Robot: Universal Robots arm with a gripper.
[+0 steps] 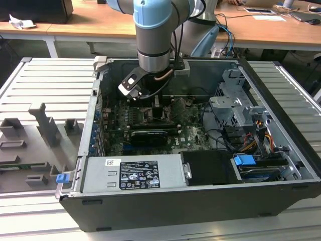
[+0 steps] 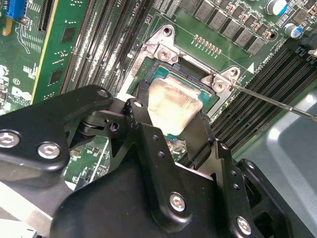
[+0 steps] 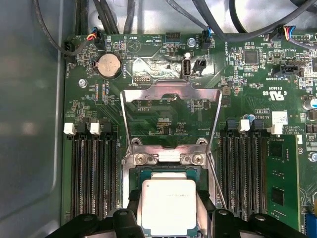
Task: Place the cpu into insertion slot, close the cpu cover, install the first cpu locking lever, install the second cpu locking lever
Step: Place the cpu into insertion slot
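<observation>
cpu (image 3: 168, 206) grasped in clenched pincer (image 2: 173, 119) at insertion slot (image 3: 168, 172), cpu cover (image 3: 171, 90) standing open

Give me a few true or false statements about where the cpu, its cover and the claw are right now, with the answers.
1. The cpu cover is swung open, clear of the insertion slot. True.
2. The cpu sits between the fingers of the claw, at the insertion slot. True.
3. The cpu is lying outside the computer case. False: it is inside the case, at the slot on the green board.
4. The claw is wide open and holds nothing. False: its fingers are closed on two opposite sides of the cpu.
</observation>
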